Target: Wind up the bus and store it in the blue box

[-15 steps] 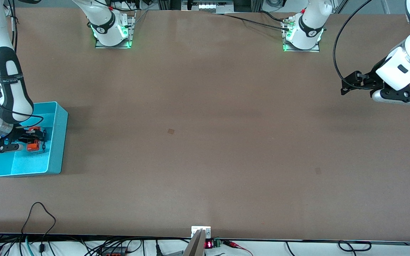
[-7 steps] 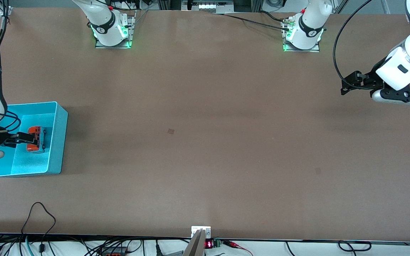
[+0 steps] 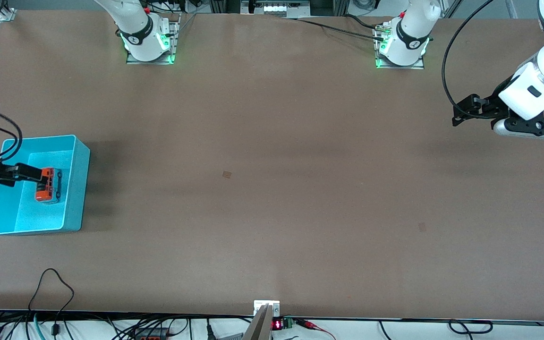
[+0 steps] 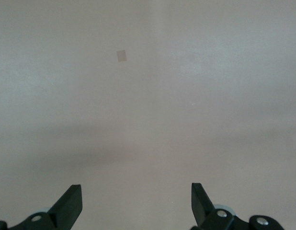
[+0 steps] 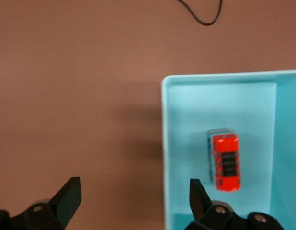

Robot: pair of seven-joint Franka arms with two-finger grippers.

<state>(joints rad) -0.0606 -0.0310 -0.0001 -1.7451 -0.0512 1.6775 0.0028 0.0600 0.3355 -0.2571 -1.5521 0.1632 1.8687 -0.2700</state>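
Bus set down in the blue box, right gripper lifted clear

The bus [image 3: 47,185] lies on the floor of the blue box [image 3: 77,189], close to the wall that faces the table's middle, about halfway along the box; the box sits at the right arm's end of the table. The right gripper [image 5: 131,203] hangs above the box's rim, jaws spread wide and holding nothing, the bus loose beneath it; in the front view its fingers [image 3: 29,172] reach out over the box from the picture's edge. A second ago this gripper was low in the box, around the bus; since then it has let go and risen, and the arm has drawn back toward the table's end. The left gripper [image 4: 136,203] waits over bare table [image 3: 272,189] at the left arm's end, jaws spread and empty, unchanged.
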